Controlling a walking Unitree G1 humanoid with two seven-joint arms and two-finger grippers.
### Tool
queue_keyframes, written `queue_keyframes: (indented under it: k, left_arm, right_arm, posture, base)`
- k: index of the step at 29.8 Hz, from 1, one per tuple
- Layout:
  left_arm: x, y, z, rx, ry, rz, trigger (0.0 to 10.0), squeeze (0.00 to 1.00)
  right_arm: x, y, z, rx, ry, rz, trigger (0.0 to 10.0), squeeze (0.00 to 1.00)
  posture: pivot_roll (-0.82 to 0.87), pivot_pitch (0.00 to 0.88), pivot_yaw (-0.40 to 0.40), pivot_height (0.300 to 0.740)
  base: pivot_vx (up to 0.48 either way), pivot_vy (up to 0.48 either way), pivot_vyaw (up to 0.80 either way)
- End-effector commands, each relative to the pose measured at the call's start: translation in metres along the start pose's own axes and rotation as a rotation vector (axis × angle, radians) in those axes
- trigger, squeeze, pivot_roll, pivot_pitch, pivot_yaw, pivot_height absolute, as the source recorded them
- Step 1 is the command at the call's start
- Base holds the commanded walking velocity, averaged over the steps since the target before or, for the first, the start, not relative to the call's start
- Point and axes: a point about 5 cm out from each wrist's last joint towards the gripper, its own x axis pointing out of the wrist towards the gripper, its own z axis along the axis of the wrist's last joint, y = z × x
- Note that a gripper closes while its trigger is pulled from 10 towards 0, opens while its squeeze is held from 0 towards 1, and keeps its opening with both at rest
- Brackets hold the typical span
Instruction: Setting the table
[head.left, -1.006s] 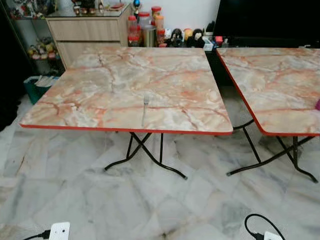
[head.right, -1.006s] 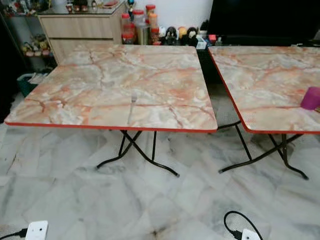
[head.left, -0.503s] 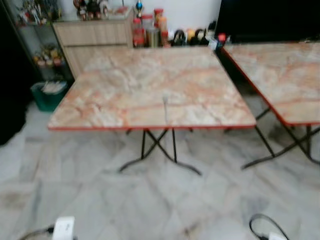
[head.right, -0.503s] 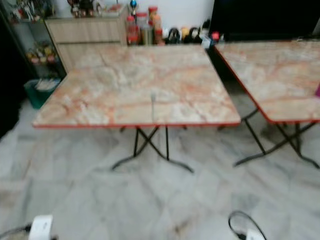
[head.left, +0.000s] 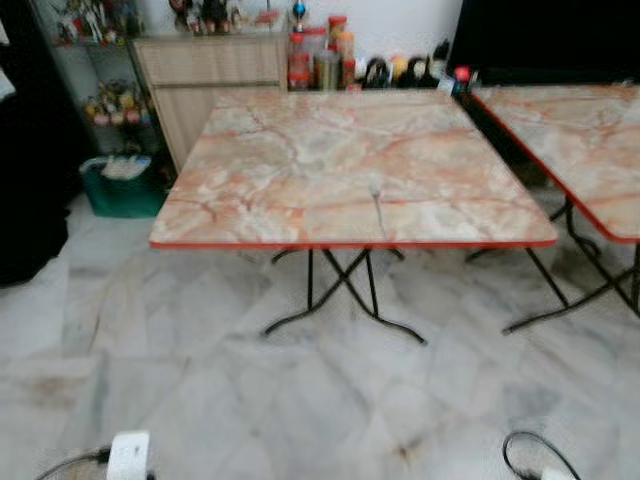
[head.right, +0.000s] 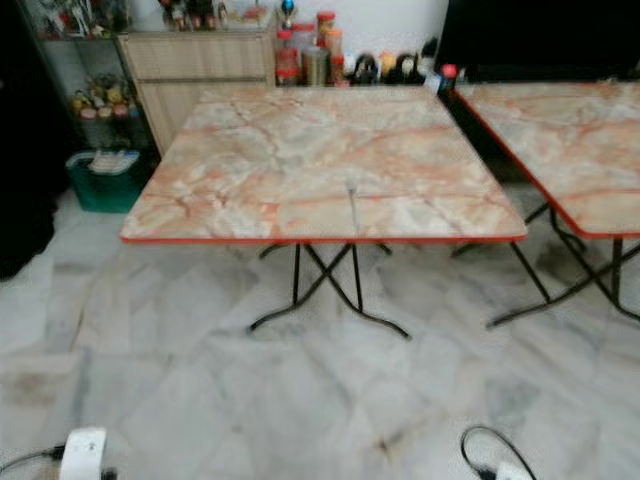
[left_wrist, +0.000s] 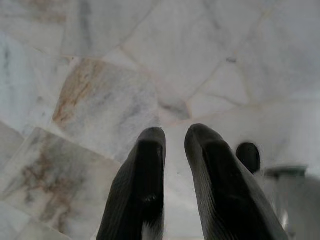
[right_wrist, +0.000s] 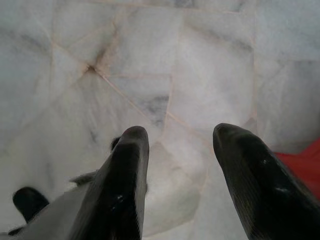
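Note:
A silver fork (head.left: 376, 205) lies alone on the marble-patterned folding table (head.left: 350, 243), near its front edge and a little right of the middle. My left gripper (left_wrist: 175, 135) hangs over the pale marble floor with its two black fingers almost together and nothing between them. Over the floor too, my right gripper (right_wrist: 180, 132) has its fingers spread apart and holds nothing. Both are well away from the fork.
A second marble-patterned table (head.left: 600, 130) stands to the right across a narrow gap. Behind are a wooden cabinet (head.left: 200, 70), jars (head.left: 320, 60) and a green bin (head.left: 120, 185). White parts of my grippers and their black cables show above the near floor.
The whole view has shifted: the table now sits further right and looks smaller, so the camera moved. The fork keeps its place on the table.

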Motion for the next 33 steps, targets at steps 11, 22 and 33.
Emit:
queue_keyframes:
  k: [11,22,33]
  left_arm:
    - [-0.0008,0.0037,-0.0057,0.022,0.043,-0.001,10.0,0.0]
    - [-0.0015,0.0057,-0.008,0.03,0.052,0.007,10.0,0.0]
    - [-0.0016,0.0058,-0.0088,0.038,0.058,0.005,10.0,0.0]
  right_arm:
    - [0.0001,0.0058,0.0008,0.028,0.002,0.016,10.0,0.0]
    - [0.0003,0.0075,0.0019,0.006,0.003,0.02,10.0,0.0]
    - [0.0001,0.0085,0.0014,0.012,-0.004,0.025,10.0,0.0]
  posture:
    - [0.02,0.088,0.01,0.74]
    - [0.02,0.063,0.007,0.74]
    - [0.02,0.042,0.01,0.74]
  base:
    - [0.0,0.0,0.0]
    - [0.218,0.0,0.0]
    - [0.307,0.0,0.0]
